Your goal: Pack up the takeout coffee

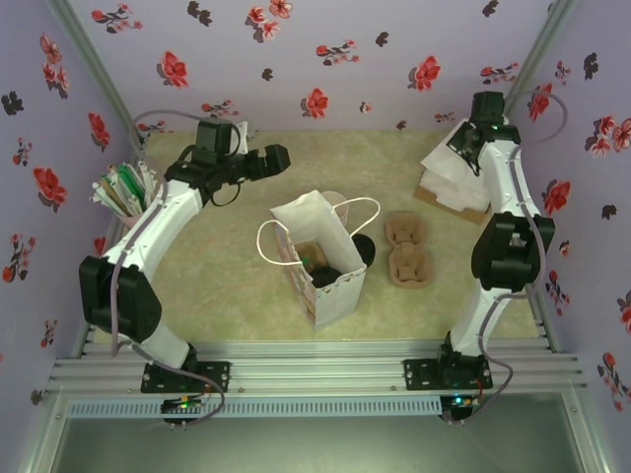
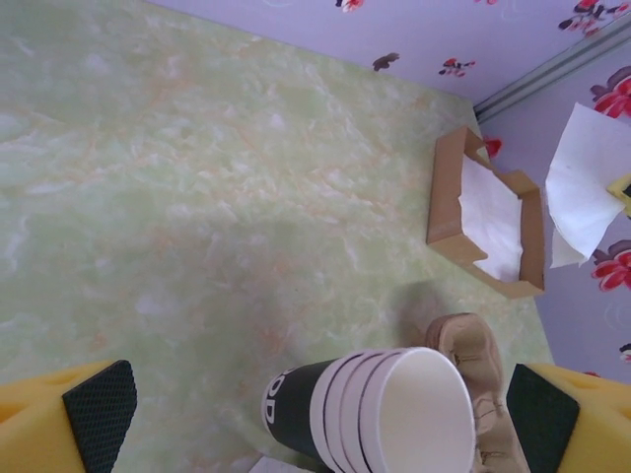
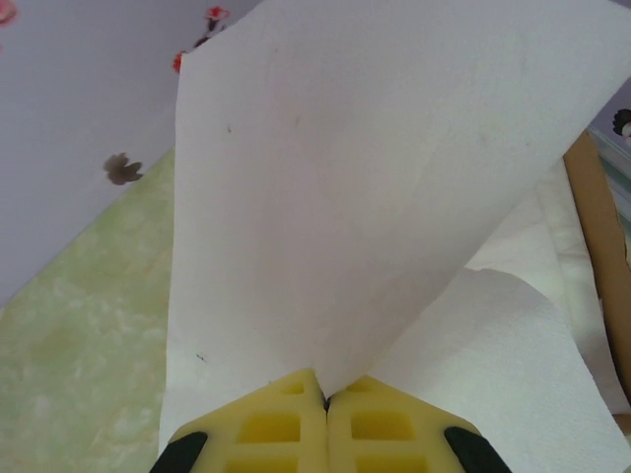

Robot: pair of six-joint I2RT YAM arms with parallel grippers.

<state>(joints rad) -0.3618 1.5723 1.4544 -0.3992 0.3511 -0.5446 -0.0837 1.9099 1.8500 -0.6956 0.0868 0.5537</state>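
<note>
A white paper bag [image 1: 330,266] stands open in the middle of the table. Deep inside it sits a dark round shape that looks like the takeout coffee [image 1: 321,280], beside something brown. My left gripper [image 1: 279,158] hovers open behind and left of the bag. In its wrist view the left gripper [image 2: 320,422] has its fingers wide apart and nothing between them, above a stack of lidless cups [image 2: 375,414]. My right gripper [image 1: 471,140] is raised at the back right, and in its wrist view the right gripper [image 3: 326,399] is shut on a white napkin [image 3: 375,197].
A brown pulp cup carrier [image 1: 406,249] lies right of the bag, with a dark pile [image 1: 366,248] between them. A cardboard napkin box [image 1: 449,197] sits at the back right. A holder of straws [image 1: 123,187] stands at the left wall.
</note>
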